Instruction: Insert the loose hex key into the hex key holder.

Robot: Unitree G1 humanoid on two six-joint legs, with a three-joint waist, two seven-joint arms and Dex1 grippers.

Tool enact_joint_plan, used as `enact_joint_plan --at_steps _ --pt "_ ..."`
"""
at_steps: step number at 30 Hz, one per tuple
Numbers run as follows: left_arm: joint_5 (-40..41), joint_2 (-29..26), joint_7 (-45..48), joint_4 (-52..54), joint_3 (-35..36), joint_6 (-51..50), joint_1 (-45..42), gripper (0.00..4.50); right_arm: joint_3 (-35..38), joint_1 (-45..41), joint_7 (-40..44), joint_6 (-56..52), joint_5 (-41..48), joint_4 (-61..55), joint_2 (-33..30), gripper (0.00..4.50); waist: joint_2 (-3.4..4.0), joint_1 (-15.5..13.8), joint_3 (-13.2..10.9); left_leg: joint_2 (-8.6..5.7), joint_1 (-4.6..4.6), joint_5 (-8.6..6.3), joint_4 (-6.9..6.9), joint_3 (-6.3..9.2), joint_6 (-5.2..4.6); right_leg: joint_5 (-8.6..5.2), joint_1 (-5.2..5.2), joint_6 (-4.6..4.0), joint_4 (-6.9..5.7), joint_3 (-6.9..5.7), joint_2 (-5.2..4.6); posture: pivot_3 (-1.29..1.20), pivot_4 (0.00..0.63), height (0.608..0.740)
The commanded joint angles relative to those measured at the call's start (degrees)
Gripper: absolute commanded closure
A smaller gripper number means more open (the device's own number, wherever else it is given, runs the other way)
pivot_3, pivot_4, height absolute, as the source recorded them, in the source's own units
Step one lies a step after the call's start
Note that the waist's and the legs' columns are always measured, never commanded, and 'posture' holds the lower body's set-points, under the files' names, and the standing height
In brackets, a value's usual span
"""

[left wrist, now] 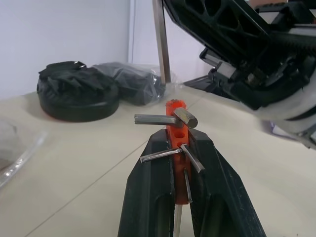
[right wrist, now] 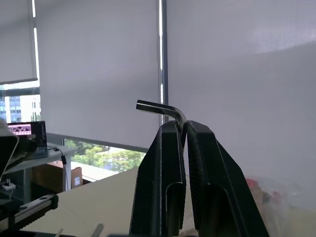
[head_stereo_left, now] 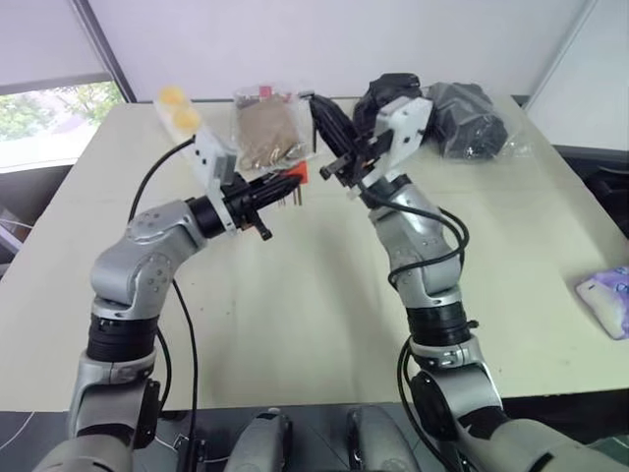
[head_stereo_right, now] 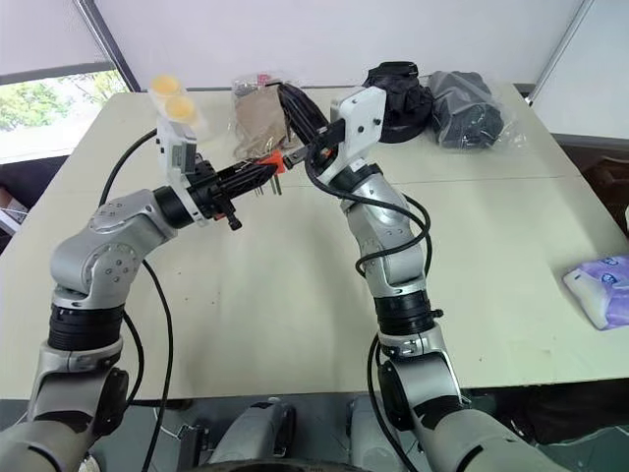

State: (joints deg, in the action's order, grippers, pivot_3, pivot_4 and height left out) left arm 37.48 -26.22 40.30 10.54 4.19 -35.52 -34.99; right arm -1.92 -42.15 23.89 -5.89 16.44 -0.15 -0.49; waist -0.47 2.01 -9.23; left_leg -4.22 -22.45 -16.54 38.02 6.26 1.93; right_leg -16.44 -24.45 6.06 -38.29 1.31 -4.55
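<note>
Beige table, white wall behind, window with greenery, pale roller blinds

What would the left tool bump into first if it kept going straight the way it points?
Probably the right tool, hanging just past the hex key holder that the left tool grips; how far apart they are is unclear.

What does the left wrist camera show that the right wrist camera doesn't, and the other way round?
Left wrist view: the small red-orange plastic hex key holder, short grey keys sticking out, clamped in the left gripper, with dark bags on the table behind. Right wrist view: the bent end of the thin dark grey L-shaped loose hex key pinched in the right gripper, against white window blinds. Both: the beige table and part of the loose hex key.
</note>
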Motion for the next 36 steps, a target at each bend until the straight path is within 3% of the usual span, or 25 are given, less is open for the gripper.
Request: enact_joint_plan --at_steps 1,36 --pt "-0.15 0.16 -0.17 0.74 0.96 1.28 -1.6 4.5 -0.92 0.24 0.78 0.75 0.37 -3.97 -0.22 4.47 0.0 0.32 0.0 0.0 0.0 0.0 0.0 0.01 0.0 0.0 0.0 0.0 0.0 0.0 0.0 0.0 0.15 0.74" --pt "-0.89 1.28 -0.05 1.1 0.74 1.32 -1.89 4.5 -2.74 0.18 0.88 1.18 -0.82 -3.77 -0.33 4.47 0.0 0.54 0.0 0.0 0.0 0.0 -0.03 0.03 0.01 0.0 -0.03 0.0 -0.04 0.0 0.0 0.0 0.15 0.74"
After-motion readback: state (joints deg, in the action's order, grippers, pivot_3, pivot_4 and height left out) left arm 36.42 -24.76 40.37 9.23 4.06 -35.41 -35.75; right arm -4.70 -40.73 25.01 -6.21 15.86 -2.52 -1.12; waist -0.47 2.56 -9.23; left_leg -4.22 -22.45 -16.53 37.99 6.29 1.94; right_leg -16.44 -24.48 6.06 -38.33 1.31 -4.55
